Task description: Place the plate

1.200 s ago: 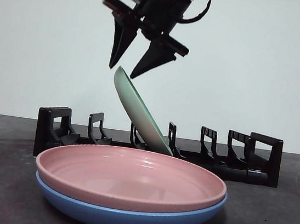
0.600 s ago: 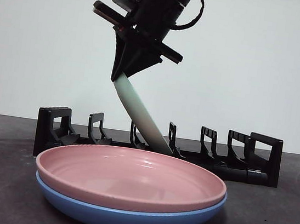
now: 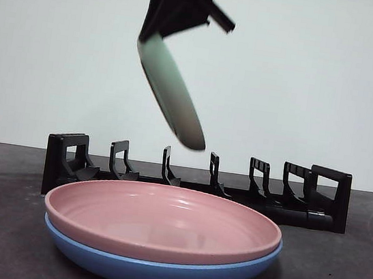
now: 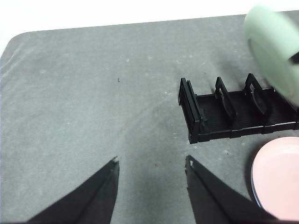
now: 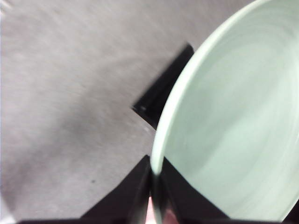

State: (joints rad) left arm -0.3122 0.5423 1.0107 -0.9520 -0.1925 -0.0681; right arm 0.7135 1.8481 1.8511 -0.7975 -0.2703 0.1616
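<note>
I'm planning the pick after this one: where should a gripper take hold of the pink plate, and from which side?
Grip the pink plate at its raised rim, probably from the side or near edge, one jaw above the lip and one below. It lies flat, nested in the blue plate, with the black rack behind. The right gripper is shut on the green plate.

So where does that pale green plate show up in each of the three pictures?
Front view: the green plate hangs tilted in the air above the black rack, gripped at its top edge by the right tool.
Left wrist view: only part of it shows at a corner, over the rack.
Right wrist view: it fills roughly the right half of the picture.
Shared landmark: the rack.
</note>
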